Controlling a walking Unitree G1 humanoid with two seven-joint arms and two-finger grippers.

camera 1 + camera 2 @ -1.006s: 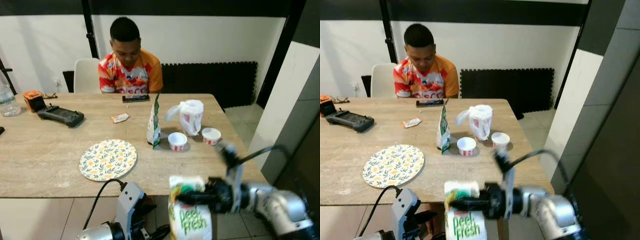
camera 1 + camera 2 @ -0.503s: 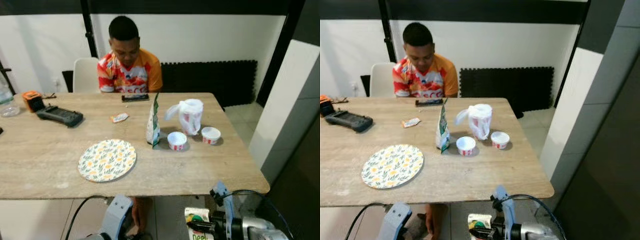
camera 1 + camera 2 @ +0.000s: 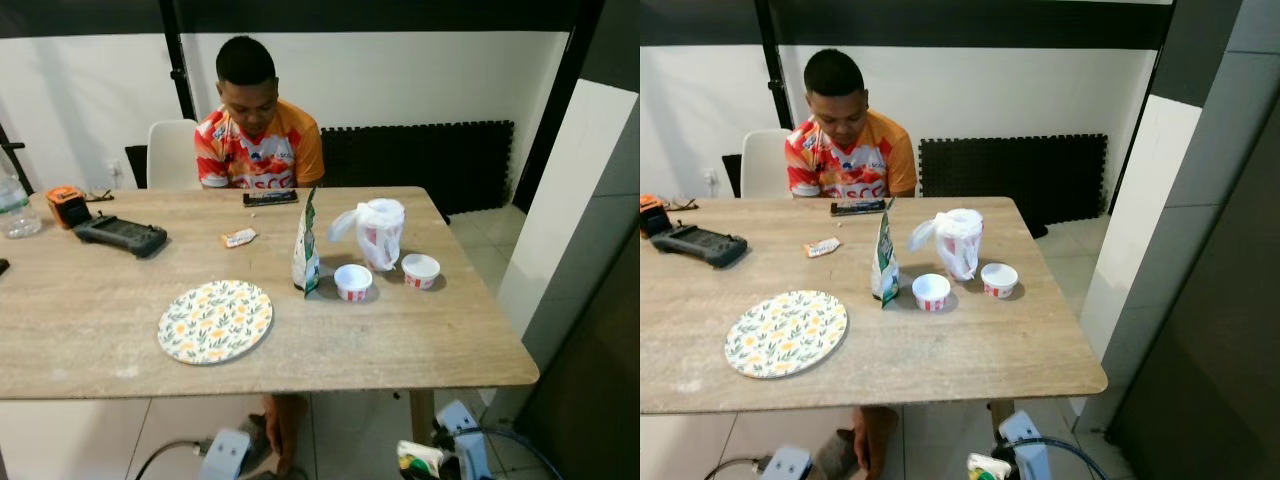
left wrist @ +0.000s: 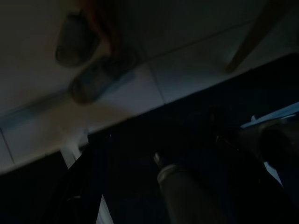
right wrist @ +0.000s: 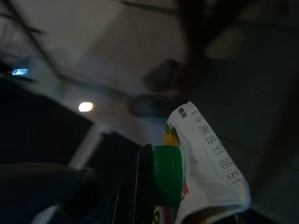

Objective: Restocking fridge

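R hand (image 5: 142,186) pinching juice carton (image 5: 201,168) w/ green cap (image 5: 167,175), held low, below front edge of counter (image 3: 420,350). L hand (image 4: 187,186) hangs idle in dark, can't tell if spread or pressed. On counter: floral plate (image 3: 215,320), 2 cups (image 3: 353,281), bag (image 3: 378,232). Person (image 3: 258,130) seated at far side.

Down at the frame's lower edge, the right arm (image 3: 462,450) showed a pale blue-white wrist block with a black cable (image 3: 520,440) looping off it. The left arm (image 3: 226,455) showed a similar light housing, trailing a dark cable (image 3: 165,458).
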